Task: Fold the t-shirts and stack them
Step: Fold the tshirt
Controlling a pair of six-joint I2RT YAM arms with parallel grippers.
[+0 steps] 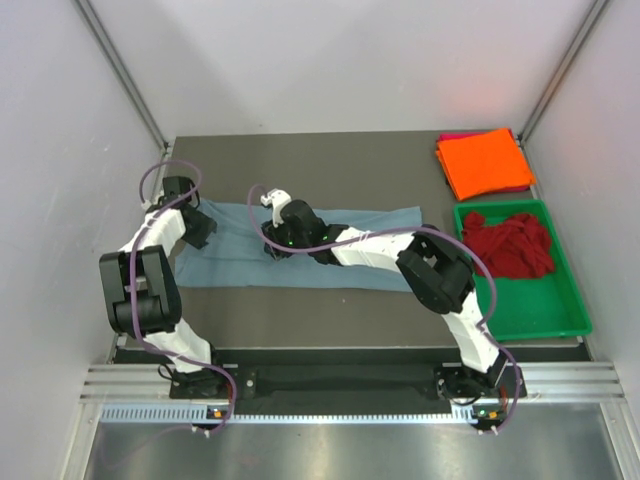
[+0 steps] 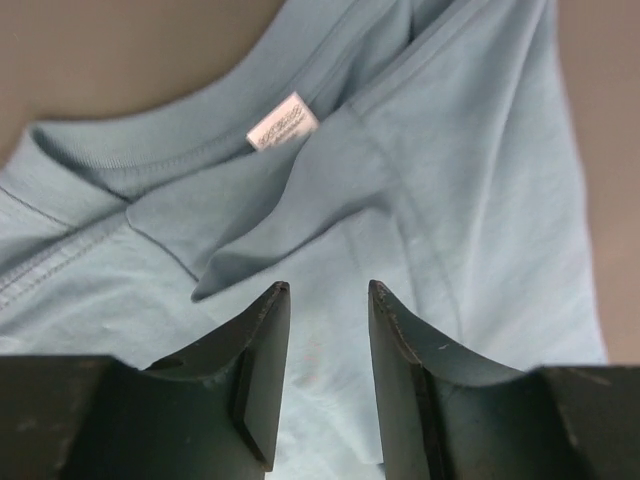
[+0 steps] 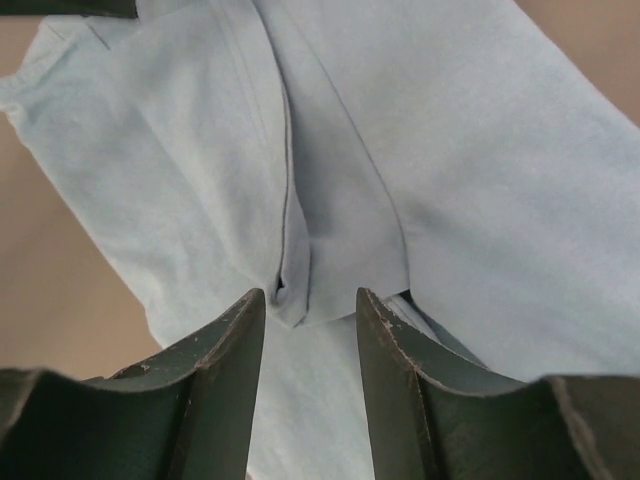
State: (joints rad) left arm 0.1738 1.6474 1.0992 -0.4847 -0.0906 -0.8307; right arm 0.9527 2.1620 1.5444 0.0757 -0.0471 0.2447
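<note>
Top external view gives me the blue-grey t-shirt (image 1: 240, 265) lying as a long flat band across the middle of the table (image 1: 300, 160), running left to right. My left arm is down over its left end and my right arm reaches across to about its middle. Left wrist view: the left gripper (image 2: 327, 290) has its jaws apart with nothing between them, just above the cloth near the collar (image 2: 150, 165) and its white label (image 2: 283, 121). Right wrist view: the right gripper (image 3: 310, 295) is likewise parted and grips nothing; a folded edge of the shirt lies just beyond its tips. In the far right corner the orange t-shirt (image 1: 482, 160) sits folded on top of the magenta t-shirt (image 1: 455, 136), of which I see only the edges. Just in front of them, the dark red t-shirt (image 1: 510, 245) lies crumpled in the green tray (image 1: 530, 320).
</note>
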